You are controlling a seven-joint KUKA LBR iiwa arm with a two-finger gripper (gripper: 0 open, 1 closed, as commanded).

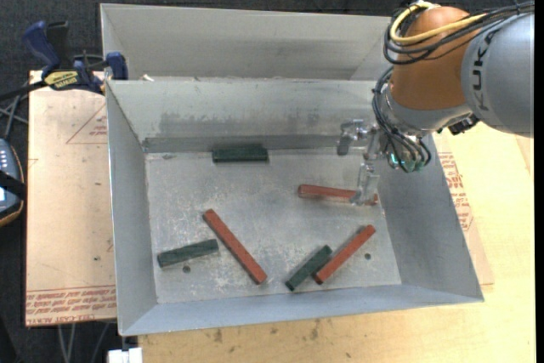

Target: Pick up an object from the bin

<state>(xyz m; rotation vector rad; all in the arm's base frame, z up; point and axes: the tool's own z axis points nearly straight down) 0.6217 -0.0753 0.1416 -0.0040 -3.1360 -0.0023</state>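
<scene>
**Camera view: my claw low at the right end of a short red bar**

Camera view looks down into the grey metal bin (255, 47), and my arm comes in over its right rim, orange wrist cover above the right wall. My claw (368, 183) hangs down on the right side of the bin floor, its tip at the right end of a short red bar (325, 193) that lies flat and nearly level across the view. Tip and bar end look as if they touch. Whether my claw is wide or narrow I cannot tell, nor whether it has the bar gripped.

Below that bar, nearer the front wall, a second red bar (345, 253) lies on a slant, and a dark green bar (308, 268) lies just beside it on its left, on much the same slant. Left of the middle, a long red bar (234, 246) runs diagonally, with a green bar (187, 252) just beside its left side. Another dark green bar (240, 154) lies by the foot of the back wall, well apart from my claw.
</scene>
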